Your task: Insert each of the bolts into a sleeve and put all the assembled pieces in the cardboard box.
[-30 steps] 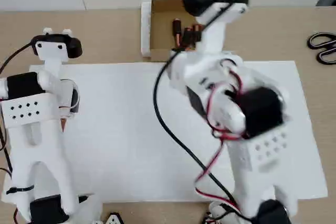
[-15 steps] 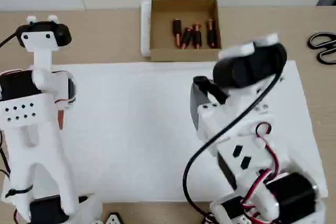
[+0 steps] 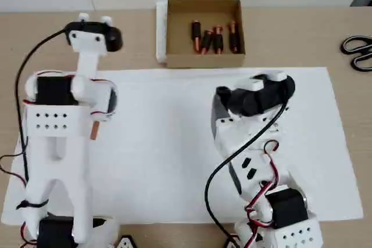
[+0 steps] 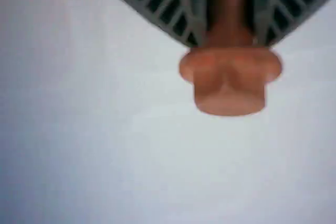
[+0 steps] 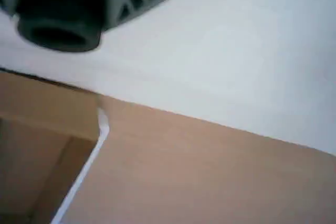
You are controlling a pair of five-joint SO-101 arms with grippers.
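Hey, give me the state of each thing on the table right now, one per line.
Left claw, shut on the bolt.
Right claw, shut on the sleeve.
Cardboard box, open, four assembled pieces lying inside.
Scissors, open or closed unclear; blades out of frame.

Four assembled pieces [image 3: 218, 39] lay in one cardboard box [image 3: 174, 61] at top centre. Elsewhere were one bolt [image 4: 229, 77], one sleeve [image 5: 58, 27] and one pair of scissors [image 3: 359, 52].

Light wooden desk [image 3: 302, 33], large white sheet [image 3: 157, 143] lying flat across its middle, black-handled scissors [image 3: 359, 54] at the desk's right edge, off the sheet.
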